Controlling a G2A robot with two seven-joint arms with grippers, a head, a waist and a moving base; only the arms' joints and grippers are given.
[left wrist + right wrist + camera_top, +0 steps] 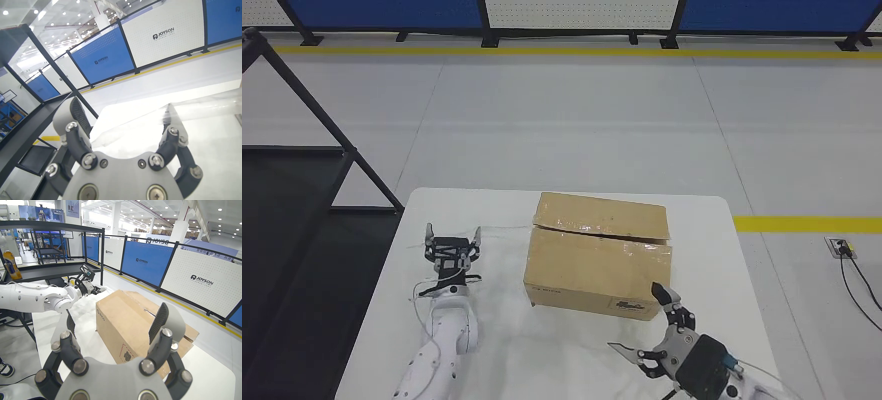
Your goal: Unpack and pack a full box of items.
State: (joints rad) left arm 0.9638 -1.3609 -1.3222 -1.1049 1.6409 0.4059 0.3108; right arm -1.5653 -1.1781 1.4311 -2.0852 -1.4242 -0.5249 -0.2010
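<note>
A brown cardboard box (597,255) stands in the middle of the white table (702,215), its top flaps down with a narrow seam between them. My left gripper (453,235) is open to the left of the box, just above the table. A strip of clear tape (208,106) runs from one of its fingers (171,113) toward the box (240,117). My right gripper (637,320) is open at the box's near right corner, not touching it. In the right wrist view, the box (122,321) lies beyond the open right gripper (115,313), with the left gripper (102,289) farther off.
A black metal rack (302,150) stands off the table's left side, with a yellow bottle (10,264) on one shelf. Blue and white fence panels (582,12) line the far floor. Bare tabletop lies in front of the box.
</note>
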